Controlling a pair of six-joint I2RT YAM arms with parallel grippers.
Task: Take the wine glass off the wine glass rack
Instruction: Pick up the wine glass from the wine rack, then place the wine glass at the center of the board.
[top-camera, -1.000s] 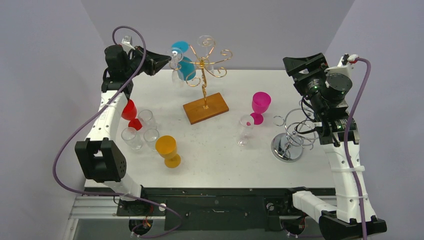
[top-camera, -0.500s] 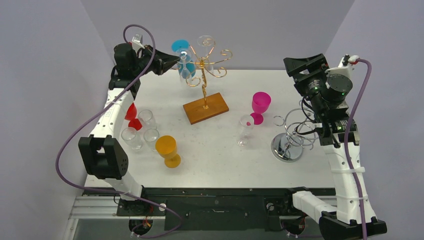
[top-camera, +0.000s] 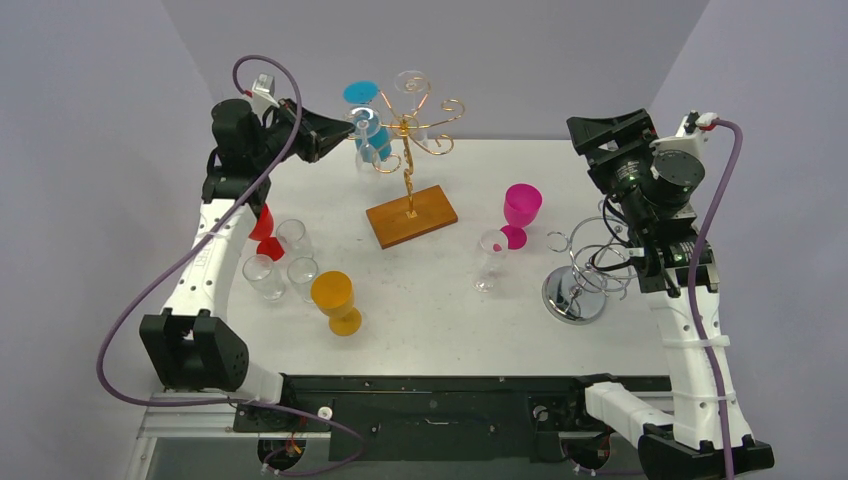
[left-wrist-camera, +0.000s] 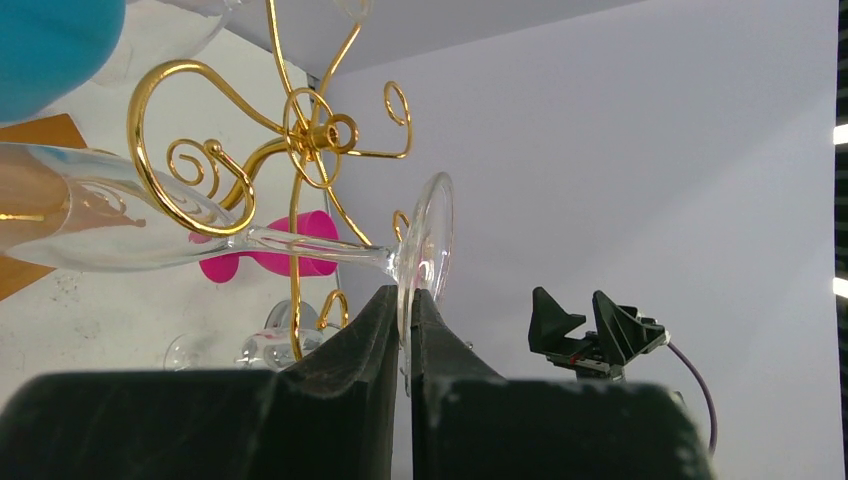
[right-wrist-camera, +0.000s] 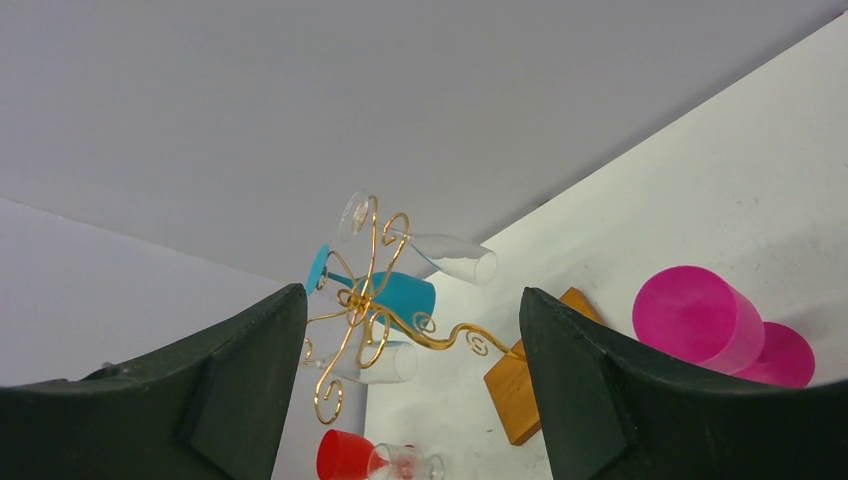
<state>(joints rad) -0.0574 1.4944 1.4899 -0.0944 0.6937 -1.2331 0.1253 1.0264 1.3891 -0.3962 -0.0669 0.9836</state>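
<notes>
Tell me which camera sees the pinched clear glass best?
The left wrist view: the clear glass is big and close, foot pinched in the left gripper, stem just outside a curled arm of the wine glass rack. The top view shows it small; the right wrist view, tiny and far.

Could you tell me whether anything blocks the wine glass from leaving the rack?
No: a curled arm of the wine glass rack is beside, not around, the stem of the wine glass; the left gripper pinches its foot, with a blue glass close by.
</notes>
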